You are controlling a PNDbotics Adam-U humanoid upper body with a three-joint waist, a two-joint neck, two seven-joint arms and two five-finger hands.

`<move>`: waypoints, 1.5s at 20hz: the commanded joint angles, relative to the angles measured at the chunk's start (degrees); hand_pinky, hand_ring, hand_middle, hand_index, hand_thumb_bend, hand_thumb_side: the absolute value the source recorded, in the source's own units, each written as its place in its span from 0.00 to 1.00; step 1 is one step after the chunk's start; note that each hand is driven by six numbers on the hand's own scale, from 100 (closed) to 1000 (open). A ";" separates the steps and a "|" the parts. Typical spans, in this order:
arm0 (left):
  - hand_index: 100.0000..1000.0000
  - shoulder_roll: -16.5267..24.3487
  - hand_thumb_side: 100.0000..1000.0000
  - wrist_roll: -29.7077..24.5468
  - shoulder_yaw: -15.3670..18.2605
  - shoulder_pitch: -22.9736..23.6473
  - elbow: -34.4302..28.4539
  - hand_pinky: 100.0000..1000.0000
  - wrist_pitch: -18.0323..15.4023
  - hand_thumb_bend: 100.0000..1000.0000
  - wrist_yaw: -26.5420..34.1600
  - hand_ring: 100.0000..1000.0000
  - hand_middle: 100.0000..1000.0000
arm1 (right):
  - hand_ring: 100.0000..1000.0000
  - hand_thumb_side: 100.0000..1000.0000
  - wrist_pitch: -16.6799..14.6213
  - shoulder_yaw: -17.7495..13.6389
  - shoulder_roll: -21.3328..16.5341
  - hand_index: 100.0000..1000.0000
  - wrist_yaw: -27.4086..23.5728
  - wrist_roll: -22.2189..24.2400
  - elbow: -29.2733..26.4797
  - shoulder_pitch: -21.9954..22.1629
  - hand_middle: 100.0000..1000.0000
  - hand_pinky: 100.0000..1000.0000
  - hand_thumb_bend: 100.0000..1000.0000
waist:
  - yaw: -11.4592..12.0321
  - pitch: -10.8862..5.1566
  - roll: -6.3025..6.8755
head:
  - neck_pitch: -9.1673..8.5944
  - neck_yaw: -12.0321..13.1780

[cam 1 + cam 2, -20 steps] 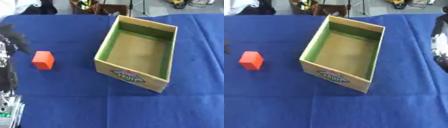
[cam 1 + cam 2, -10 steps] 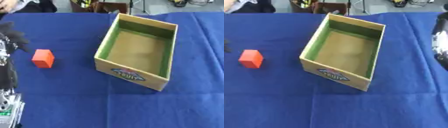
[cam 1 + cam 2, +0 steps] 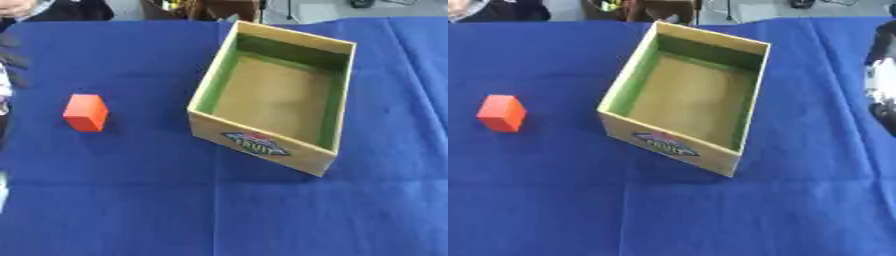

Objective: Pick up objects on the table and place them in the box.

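Observation:
An orange block (image 3: 86, 112) lies on the blue tablecloth (image 3: 131, 200), left of the box and apart from it. The cardboard box (image 3: 262, 145) stands open-topped at the middle, with green inner walls, a fruit label on its front and nothing inside. Only a blurred strip of my left hand (image 3: 7, 75) shows at the left edge, a little left of the block and not touching it. In the right eye view my right hand (image 3: 882, 80) shows at the right edge, well right of the box. Neither hand holds anything that I can see.
Beyond the table's far edge stand dark and brown furniture pieces (image 3: 210, 7). Blue cloth stretches in front of the box and on both sides of it.
My left arm has drawn back toward the left edge, so less of it shows. The whole picture has shifted up slightly. Block and box have not moved.

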 commanded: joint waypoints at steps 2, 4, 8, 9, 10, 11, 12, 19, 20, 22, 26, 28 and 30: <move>0.89 10.56 0.82 -7.82 0.59 -0.52 -1.07 0.46 2.64 0.00 -5.81 0.62 0.69 | 0.62 0.56 -0.04 -0.27 -1.66 0.77 0.28 0.13 -0.85 -0.17 0.57 0.69 0.00 | -0.06 -1.49 0.05 | 0.36 -0.35; 0.90 13.73 0.83 -12.22 0.70 -1.07 -1.07 0.49 3.03 0.01 -7.21 0.65 0.71 | 0.62 0.56 -0.05 -0.18 -1.69 0.77 0.28 0.27 -0.85 -0.10 0.57 0.69 0.00 | -0.06 -1.52 0.00 | 0.34 -0.47; 0.90 15.28 0.83 -15.72 1.13 -1.61 -1.07 0.49 3.01 0.01 -8.07 0.65 0.71 | 0.62 0.56 -0.06 -0.17 -1.70 0.77 0.29 0.35 -0.85 -0.04 0.57 0.69 0.00 | -0.05 -1.54 -0.04 | 0.34 -0.55; 0.90 15.32 0.83 -15.90 1.18 -1.64 -1.07 0.49 2.99 0.01 -8.09 0.65 0.71 | 0.62 0.56 -0.06 -0.17 -1.70 0.77 0.29 0.36 -0.85 -0.04 0.57 0.69 0.00 | -0.05 -1.55 -0.04 | 0.34 -0.55; 0.90 15.35 0.83 -16.00 1.21 -1.65 -1.07 0.49 2.97 0.01 -8.10 0.65 0.71 | 0.62 0.56 -0.06 -0.17 -1.70 0.77 0.29 0.36 -0.85 -0.04 0.57 0.69 0.00 | -0.05 -1.55 -0.04 | 0.34 -0.55; 0.95 15.55 0.93 -16.17 1.03 -1.47 -0.88 0.67 2.85 0.22 -8.22 0.77 0.79 | 0.62 0.56 -0.10 -0.08 -1.86 0.77 0.31 0.42 -0.85 -0.06 0.57 0.69 0.00 | -0.14 -1.48 0.15 | 0.22 -0.55; 0.95 16.31 0.93 -16.66 0.29 -0.78 -0.13 0.69 2.38 0.25 -8.68 0.78 0.80 | 0.62 0.56 -0.21 0.19 -2.26 0.77 0.36 0.64 -0.85 -0.12 0.57 0.69 0.00 | -0.51 -1.41 0.58 | 0.00 -0.44; 0.99 25.43 0.94 -22.29 -8.82 -4.89 8.99 0.77 -2.82 0.54 -14.29 0.85 0.86 | 0.62 0.56 -0.32 0.70 -2.41 0.77 0.22 1.38 -0.85 0.00 0.57 0.69 0.00 | -0.79 -1.51 0.56 | -0.27 -0.23; 1.00 26.82 0.94 -23.15 -10.05 -5.73 10.38 0.79 -3.32 0.58 -15.15 0.86 0.88 | 0.62 0.56 -0.33 0.74 -2.34 0.77 0.19 1.45 -0.85 0.01 0.57 0.70 0.00 | -0.85 -1.51 0.50 | -0.30 -0.16; 1.00 29.30 0.93 -24.86 -11.35 -7.09 13.16 0.80 -4.56 0.62 -16.86 0.87 0.88 | 0.62 0.56 -0.34 0.82 -2.17 0.77 0.12 1.58 -0.85 0.01 0.57 0.70 0.00 | -1.02 -1.51 0.40 | -0.31 0.09; 1.00 29.97 0.87 -28.31 -12.89 -9.97 18.77 0.83 -7.78 0.69 -20.31 0.89 0.92 | 0.62 0.56 -0.37 0.91 -2.10 0.77 0.03 1.80 -0.85 0.06 0.57 0.70 0.00 | -1.28 -1.51 0.46 | -0.30 0.39; 1.00 29.40 0.84 -30.11 -13.79 -11.79 21.67 0.84 -9.57 0.69 -22.12 0.90 0.93 | 0.62 0.56 -0.35 0.94 -2.08 0.77 0.00 1.88 -0.85 0.08 0.57 0.70 0.00 | -1.34 -1.52 0.47 | -0.27 0.43; 1.00 28.69 0.82 -31.90 -14.53 -13.76 23.85 0.84 -11.36 0.70 -23.91 0.90 0.95 | 0.62 0.56 -0.30 0.97 -2.03 0.77 -0.01 1.98 -0.85 0.18 0.57 0.70 0.00 | -1.32 -1.51 0.49 | -0.08 0.46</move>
